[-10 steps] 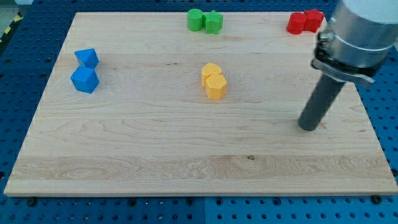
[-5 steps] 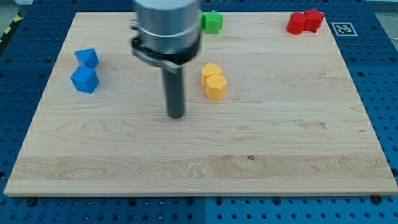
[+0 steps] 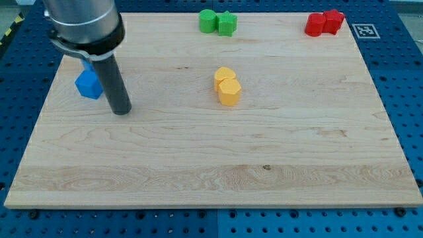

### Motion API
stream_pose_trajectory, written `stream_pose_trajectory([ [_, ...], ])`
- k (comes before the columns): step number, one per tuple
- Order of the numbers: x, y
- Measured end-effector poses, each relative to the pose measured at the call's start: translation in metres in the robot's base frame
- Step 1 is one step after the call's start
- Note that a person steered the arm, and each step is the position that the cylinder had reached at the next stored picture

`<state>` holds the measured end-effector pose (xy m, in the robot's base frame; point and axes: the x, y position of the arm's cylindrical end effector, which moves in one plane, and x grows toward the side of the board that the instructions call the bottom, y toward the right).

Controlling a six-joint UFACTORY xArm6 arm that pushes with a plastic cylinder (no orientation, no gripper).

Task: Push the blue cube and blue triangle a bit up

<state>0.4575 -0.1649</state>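
The blue cube point(image 3: 88, 85) sits near the board's left edge, in its upper half. The second blue block, the triangle point(image 3: 89, 66), lies just above it and is almost wholly hidden behind the arm. My tip point(image 3: 121, 110) rests on the board just right of and slightly below the blue cube, with a small gap between them. The rod rises up and to the left from the tip.
Two yellow blocks point(image 3: 227, 86) touch each other near the board's middle. Two green blocks point(image 3: 218, 22) sit at the top edge, centre. Two red blocks point(image 3: 324, 23) sit at the top right. The wooden board point(image 3: 211, 172) lies on a blue perforated table.
My tip has swept from the board's right side across to the left, passing below the yellow blocks, and now stands beside the blue cube. No block has moved.
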Motion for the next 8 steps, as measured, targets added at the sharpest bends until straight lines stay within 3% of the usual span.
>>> stream_pose_trajectory([
  [4, -0.003, -0.056],
  [8, -0.029, -0.056],
])
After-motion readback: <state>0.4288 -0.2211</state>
